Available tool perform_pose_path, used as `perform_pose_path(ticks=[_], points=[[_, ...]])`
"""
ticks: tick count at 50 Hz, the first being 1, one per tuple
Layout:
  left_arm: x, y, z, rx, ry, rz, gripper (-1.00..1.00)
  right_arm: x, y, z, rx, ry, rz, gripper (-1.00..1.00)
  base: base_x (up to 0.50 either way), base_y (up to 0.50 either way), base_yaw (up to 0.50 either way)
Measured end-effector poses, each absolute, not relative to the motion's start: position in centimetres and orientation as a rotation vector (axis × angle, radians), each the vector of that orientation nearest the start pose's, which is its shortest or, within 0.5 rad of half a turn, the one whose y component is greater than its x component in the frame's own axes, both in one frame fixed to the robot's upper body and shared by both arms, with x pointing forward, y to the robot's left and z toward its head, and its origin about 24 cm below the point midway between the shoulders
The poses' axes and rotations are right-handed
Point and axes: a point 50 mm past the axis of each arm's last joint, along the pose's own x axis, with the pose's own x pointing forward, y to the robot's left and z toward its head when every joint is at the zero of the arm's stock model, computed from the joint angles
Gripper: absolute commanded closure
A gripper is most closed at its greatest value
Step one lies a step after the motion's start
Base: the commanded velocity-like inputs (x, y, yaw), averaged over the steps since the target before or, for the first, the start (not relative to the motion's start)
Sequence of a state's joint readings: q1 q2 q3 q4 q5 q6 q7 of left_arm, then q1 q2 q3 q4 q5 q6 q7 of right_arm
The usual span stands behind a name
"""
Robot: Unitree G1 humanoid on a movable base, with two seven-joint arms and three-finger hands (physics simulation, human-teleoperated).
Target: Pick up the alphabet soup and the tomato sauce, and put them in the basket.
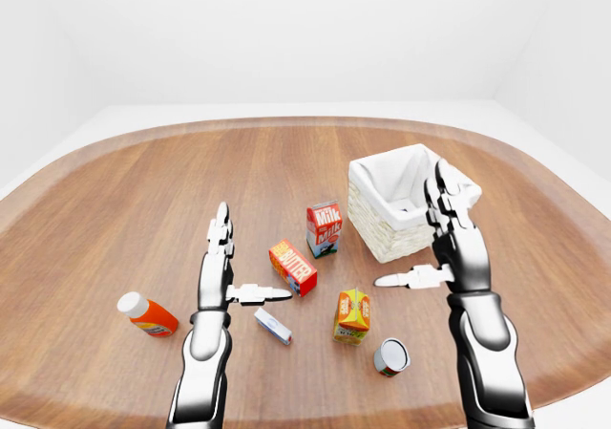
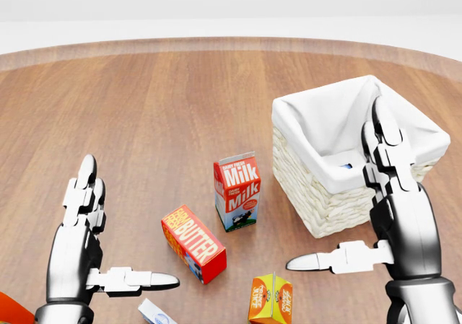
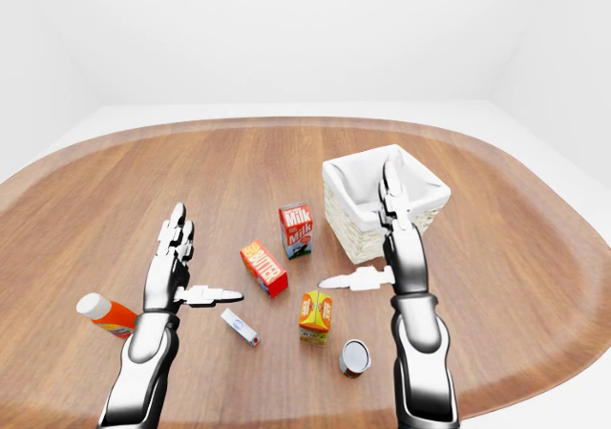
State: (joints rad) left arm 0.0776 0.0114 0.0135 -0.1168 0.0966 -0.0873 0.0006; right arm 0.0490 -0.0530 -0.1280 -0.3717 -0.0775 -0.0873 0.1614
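A can (image 1: pixel 390 356) with a plain grey metal top stands upright near the bottom of the left-eye view, below my right hand; I cannot read which can it is. The white wicker basket (image 1: pixel 370 225) with a cloth liner stands at the right. A small blue bit (image 2: pixel 346 167) of something shows inside it, the rest hidden by the wall. My right hand (image 2: pixel 333 188) is open, fingers pointing up against the basket's near wall, thumb out to the left. My left hand (image 1: pixel 252 255) is open and holds nothing, left of the butter box.
A milk carton (image 1: pixel 325 228) stands left of the basket. A butter box (image 1: pixel 293 268), an orange juice carton (image 1: pixel 352 315), a small white and blue box (image 1: pixel 273 325) and a ketchup bottle (image 1: pixel 146 315) lie between and beside my arms. The round wooden table (image 1: pixel 143 181) ends just below.
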Motion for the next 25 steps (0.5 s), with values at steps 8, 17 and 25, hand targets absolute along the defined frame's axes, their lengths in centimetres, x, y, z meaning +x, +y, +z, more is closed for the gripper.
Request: perform_pose_path(ticks=[8,17,25], points=[[23.8,15.8,5.9,0.112,-0.128,0.031,-1.0,22.5,-18.2,10.7,-0.193,-0.315,0.013,-1.0,0.0,0.0,0.0],[23.8,15.8,5.9,0.112,-0.128,0.031,-1.0,21.8,-18.3,9.4,-0.211,-0.251,0.004,-1.0,0.0,0.0,0.0],[23.8,15.8,5.9,0.112,-0.128,0.031,-1.0,21.2,-18.4,8.4,-0.22,-0.206,0.002,-1.0,0.0,0.0,0.0]])
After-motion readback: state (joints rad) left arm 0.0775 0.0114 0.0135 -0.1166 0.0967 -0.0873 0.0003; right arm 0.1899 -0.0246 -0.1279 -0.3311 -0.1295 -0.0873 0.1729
